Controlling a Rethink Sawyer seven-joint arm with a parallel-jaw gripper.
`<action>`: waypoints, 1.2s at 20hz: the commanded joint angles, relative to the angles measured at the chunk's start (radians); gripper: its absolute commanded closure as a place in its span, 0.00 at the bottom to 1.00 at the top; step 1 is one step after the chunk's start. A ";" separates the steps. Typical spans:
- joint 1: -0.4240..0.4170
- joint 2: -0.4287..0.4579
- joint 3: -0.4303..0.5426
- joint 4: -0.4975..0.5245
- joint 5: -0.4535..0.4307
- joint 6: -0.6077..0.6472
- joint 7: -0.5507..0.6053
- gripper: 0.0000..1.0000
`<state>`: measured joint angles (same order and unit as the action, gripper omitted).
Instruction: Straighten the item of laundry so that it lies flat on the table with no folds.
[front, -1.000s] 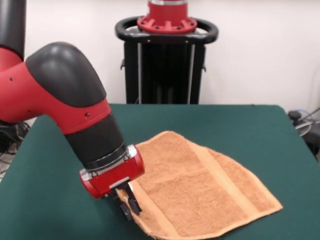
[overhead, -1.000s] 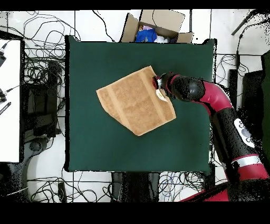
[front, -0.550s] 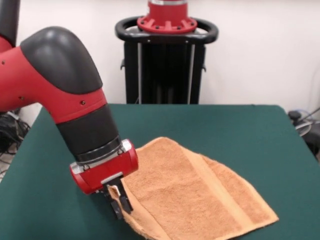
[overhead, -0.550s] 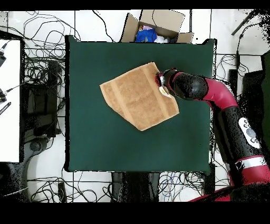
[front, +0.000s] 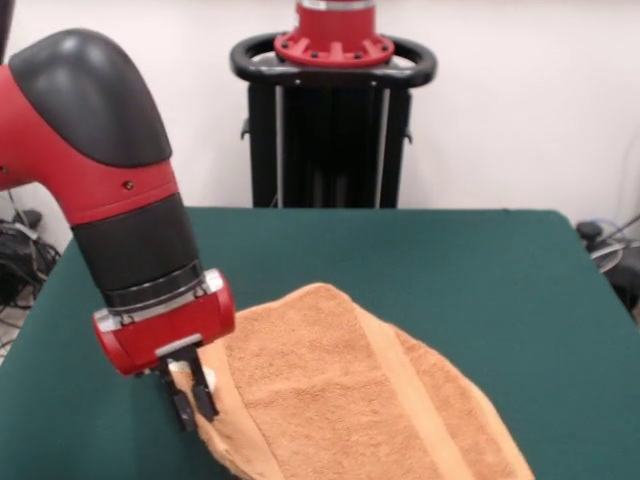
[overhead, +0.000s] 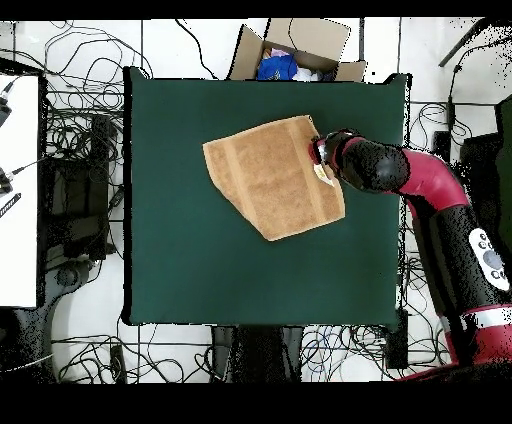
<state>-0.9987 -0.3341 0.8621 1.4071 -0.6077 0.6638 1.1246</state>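
Note:
The item of laundry (front: 350, 400) is an orange-tan towel with a lighter woven band, lying on the green table (front: 450, 270) with one layer folded over another. In the overhead view the towel (overhead: 270, 175) sits in the table's (overhead: 180, 260) upper middle part. My gripper (front: 192, 398) is shut on the towel's left edge in the front view, its dark fingers pinching the cloth just above the table. A small white tag shows at the gripper (overhead: 320, 160) in the overhead view.
An open cardboard box (overhead: 295, 50) with blue contents stands on the floor beyond the table's top edge in the overhead view. Cables cover the floor around the table. The black pedestal (front: 330, 120) rises behind the table's far side.
My gripper has dragged the towel's held edge leftward in the front view, rightward and slightly up in the overhead view. The whole towel has slid with it.

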 joint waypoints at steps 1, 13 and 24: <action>-0.010 -0.026 0.048 -0.030 -0.039 -0.005 -0.208 1.00; -0.027 0.015 0.039 -0.064 -0.052 0.003 -0.269 1.00; -0.062 0.083 0.043 -0.121 -0.029 0.038 -0.381 1.00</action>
<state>-1.0562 -0.3118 0.8633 1.3785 -0.6181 0.6638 0.9789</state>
